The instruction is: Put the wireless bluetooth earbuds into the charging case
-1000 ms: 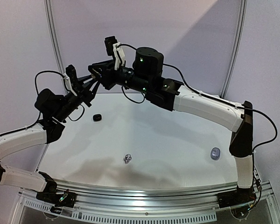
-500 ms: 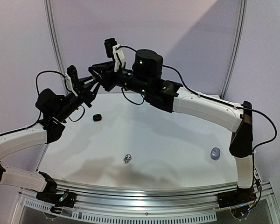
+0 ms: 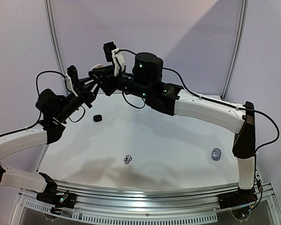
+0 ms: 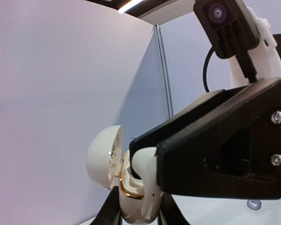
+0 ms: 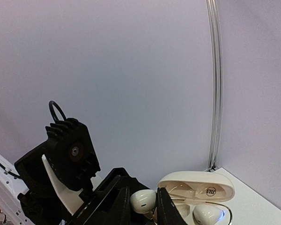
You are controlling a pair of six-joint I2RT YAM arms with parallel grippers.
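Observation:
A white charging case is held high above the table, its lid open. My left gripper is shut on the case's lower body. My right gripper is shut on a white earbud, which sits at the case's gold-rimmed opening. A second white earbud is seated in the case. In the top view the left gripper and the right gripper meet at the back left, with the white lid showing just above them.
On the table lie a small black case at the back left, silvery earbuds near the front middle, and a blue-grey case at the right. The back wall and its metal posts stand close behind the grippers.
The right gripper has edged slightly down with the earbud. The white lid now shows above the grippers in the top view. The left arm has barely moved.

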